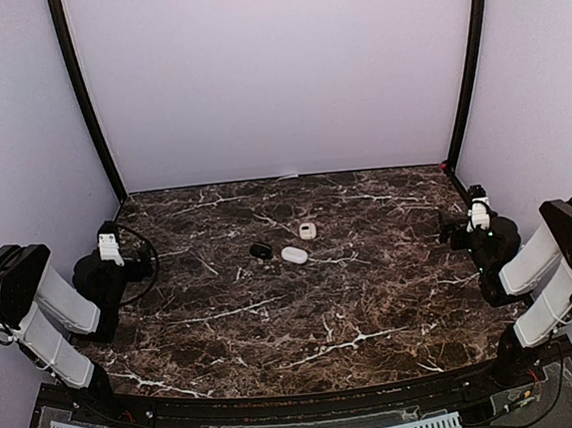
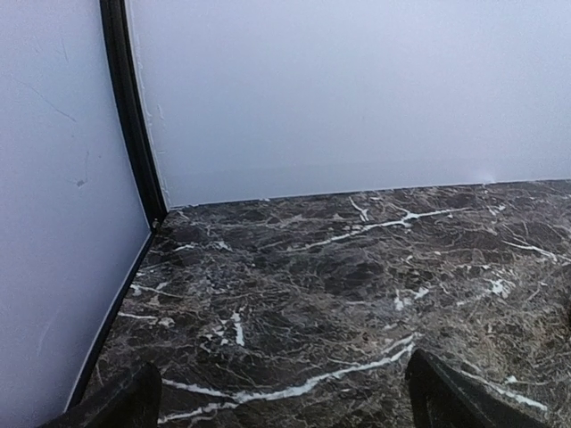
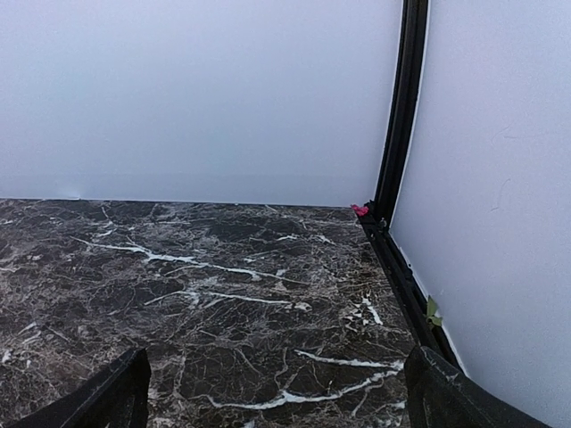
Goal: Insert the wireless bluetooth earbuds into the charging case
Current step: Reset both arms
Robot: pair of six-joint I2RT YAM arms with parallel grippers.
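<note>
Arms [image 1: 64,313] folded back (one each table [image 1: 295,313] side); left gripper [image 2: 281,392] wide, right gripper [image 3: 277,383] wide.

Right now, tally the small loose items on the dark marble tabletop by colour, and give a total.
White: 2, the glossy white oval plastic piece and the smaller squarish white plastic piece
Black: 1, the small rounded black plastic piece
Total: 3
</note>
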